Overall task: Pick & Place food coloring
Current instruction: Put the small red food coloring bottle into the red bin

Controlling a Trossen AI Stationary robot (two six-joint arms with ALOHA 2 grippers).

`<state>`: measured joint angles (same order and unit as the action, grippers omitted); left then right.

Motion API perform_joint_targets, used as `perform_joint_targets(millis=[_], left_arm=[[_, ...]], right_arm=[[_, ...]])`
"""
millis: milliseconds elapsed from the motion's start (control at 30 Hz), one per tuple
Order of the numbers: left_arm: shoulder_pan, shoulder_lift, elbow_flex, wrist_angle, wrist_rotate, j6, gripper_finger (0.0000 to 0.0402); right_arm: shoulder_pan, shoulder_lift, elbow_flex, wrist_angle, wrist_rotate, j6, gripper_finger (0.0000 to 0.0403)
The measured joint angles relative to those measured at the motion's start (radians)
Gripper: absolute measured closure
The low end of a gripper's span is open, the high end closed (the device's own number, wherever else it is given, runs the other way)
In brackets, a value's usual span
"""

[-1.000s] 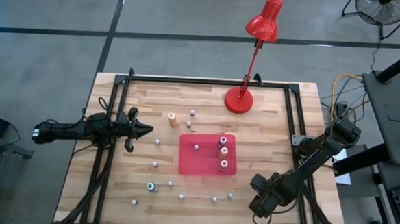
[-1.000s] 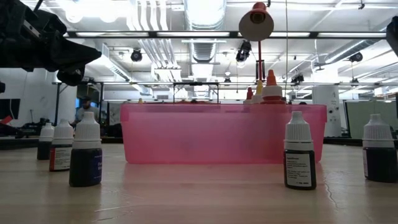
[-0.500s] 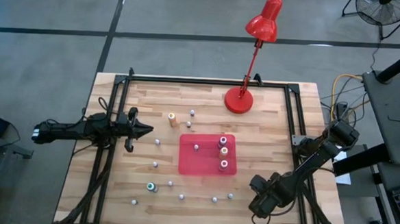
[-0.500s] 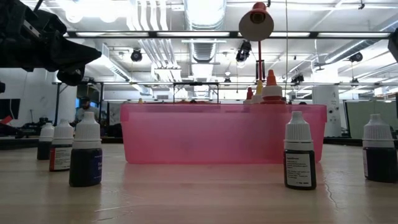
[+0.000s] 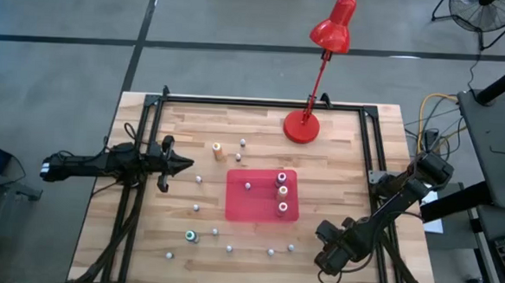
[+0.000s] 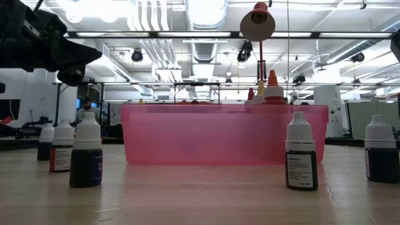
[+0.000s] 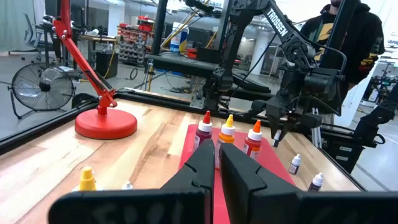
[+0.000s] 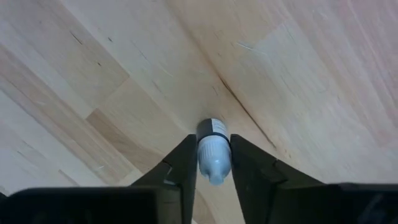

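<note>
Red translucent rectangular plastic tray (image 5: pixel 258 201) at table centre on the pale wooden slatted tabletop (image 5: pixel 338 163). Inside, along the tray's right side: three larger dropper bottles in a row, dark purple (image 5: pixel 280 177), yellow-orange (image 5: pixel 282 191) and orange-red (image 5: pixel 283 207); one tiny white-capped bottle (image 5: pixel 247 186) alone near the tray's left half. From the left wrist view, the three coloured nozzles (image 7: pixel 228 127) upright, close together, not clearly touching.

Outside the tray: small orange bottle (image 5: pixel 217 148) and tiny pale bottle (image 5: pixel 243 144) toward the far edge; teal-capped bottle (image 5: pixel 191 236) near the front left; further tiny white-capped bottles scattered in front of the tray (image 5: pixel 271 251) and to its left (image 5: pixel 198 179). All seen upright.

Right gripper (image 8: pixel 209 155) low over the near right corner of the table, fingers narrowed onto a tiny bottle with dark body and whitish cap (image 8: pixel 212 151), both pads against its sides; bottle standing on the wood.

Left gripper (image 5: pixel 182 164) parked at the table's left side, above the surface, fingers pressed together, holding nothing.

Red desk lamp with round base (image 5: pixel 303 126) at the far edge, well apart from the tray.
</note>
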<state>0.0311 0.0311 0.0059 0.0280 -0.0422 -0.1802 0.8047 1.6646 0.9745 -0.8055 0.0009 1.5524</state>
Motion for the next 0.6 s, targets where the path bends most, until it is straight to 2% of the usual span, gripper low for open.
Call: perform_joint_targets(millis=[200, 367, 600], left_arm=[[0.000, 0.000, 0.000, 0.000, 0.000, 0.000, 0.0402], [0.000, 0.000, 0.000, 0.000, 0.000, 0.000, 0.0402], [0.000, 0.000, 0.000, 0.000, 0.000, 0.000, 0.0402]], right_arm=[[0.000, -0.001, 0.003, -0.011, -0.005, 0.000, 0.0346], [-0.003, -0.004, 0.070, -0.156, -0.013, -0.037, 0.0349], [-0.042, -0.015, 0.215, -0.343, -0.013, -0.170, 0.0346]])
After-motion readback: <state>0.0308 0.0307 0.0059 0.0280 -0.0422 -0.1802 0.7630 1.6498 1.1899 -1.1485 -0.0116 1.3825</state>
